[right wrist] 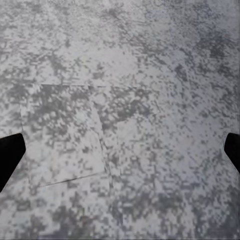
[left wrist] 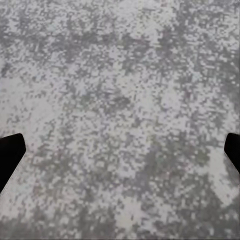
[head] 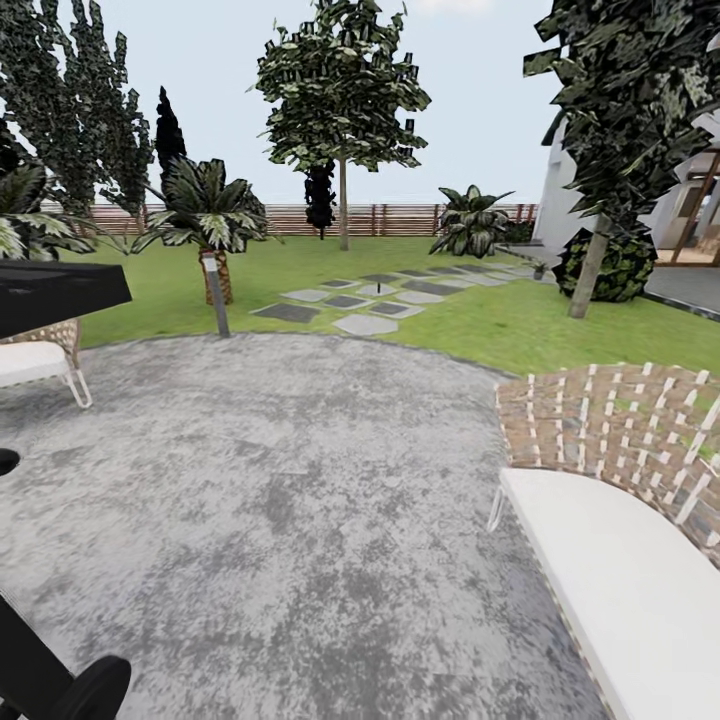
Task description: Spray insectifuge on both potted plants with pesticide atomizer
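Observation:
I face the garden: a round grey stone paving (head: 300, 500) lies right ahead, green lawn (head: 500, 320) beyond it, grey slabs (head: 365, 323) leading off toward a brown slat fence (head: 400, 218). I can't make out the pesticide atomizer, but a small potted plant is in view at the slabs' far end, near the house. A tiny dark thing (head: 540, 268) on the slabs is too small to identify. Part of my left arm (head: 60, 690) shows black at the lower left. In the wrist views, my left gripper (left wrist: 120, 152) and right gripper (right wrist: 120, 152) hang open over the paving, fingertips (left wrist: 10, 155) (right wrist: 10, 155) wide apart and nothing between them.
A wicker bench with a white cushion (head: 620, 570) stands close on the right. At the left are a wicker chair (head: 40, 360) and a black tabletop (head: 50, 295). A short lamp post (head: 215, 295), a palm (head: 205, 215) and trees (head: 342, 100) dot the lawn.

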`<state>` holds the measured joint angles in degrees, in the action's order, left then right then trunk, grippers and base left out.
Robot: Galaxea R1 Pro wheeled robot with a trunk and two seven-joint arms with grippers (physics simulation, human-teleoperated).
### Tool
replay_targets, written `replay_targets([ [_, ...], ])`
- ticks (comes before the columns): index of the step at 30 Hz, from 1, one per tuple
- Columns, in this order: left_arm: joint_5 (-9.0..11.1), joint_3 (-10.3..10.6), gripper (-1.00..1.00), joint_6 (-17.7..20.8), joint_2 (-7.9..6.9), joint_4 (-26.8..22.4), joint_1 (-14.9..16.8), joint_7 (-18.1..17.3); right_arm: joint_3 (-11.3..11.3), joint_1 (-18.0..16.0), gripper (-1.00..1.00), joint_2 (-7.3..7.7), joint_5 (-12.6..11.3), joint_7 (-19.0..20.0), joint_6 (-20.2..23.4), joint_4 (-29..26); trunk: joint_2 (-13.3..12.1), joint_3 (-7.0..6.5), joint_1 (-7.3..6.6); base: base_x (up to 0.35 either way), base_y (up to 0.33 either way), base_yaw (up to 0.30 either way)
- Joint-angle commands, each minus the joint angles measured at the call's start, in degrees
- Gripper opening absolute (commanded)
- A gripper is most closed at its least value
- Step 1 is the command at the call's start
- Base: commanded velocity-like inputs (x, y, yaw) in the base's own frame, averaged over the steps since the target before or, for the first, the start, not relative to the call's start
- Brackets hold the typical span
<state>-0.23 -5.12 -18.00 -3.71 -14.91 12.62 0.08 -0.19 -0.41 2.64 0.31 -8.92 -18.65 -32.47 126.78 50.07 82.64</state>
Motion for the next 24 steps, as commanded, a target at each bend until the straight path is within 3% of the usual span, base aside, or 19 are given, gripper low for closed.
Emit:
replay_targets([
  [1, -0.03, -0.15, 1.00, -0.19, 0.01, 0.05, 0.03, 0.01, 0.01, -0.03, 1.00, 0.00, 0.04, -0.14, -0.16, 0.03, 0.02, 0.05, 0.02, 0.339, 0.000, 0.000],
  [24, -0.03, -0.15, 1.00, -0.19, 0.01, 0.05, 0.03, 0.01, 0.01, -0.03, 1.00, 0.00, 0.04, -0.14, -0.16, 0.20, 0.02, 0.05, 0.02, 0.339, 0.000, 0.000],
])
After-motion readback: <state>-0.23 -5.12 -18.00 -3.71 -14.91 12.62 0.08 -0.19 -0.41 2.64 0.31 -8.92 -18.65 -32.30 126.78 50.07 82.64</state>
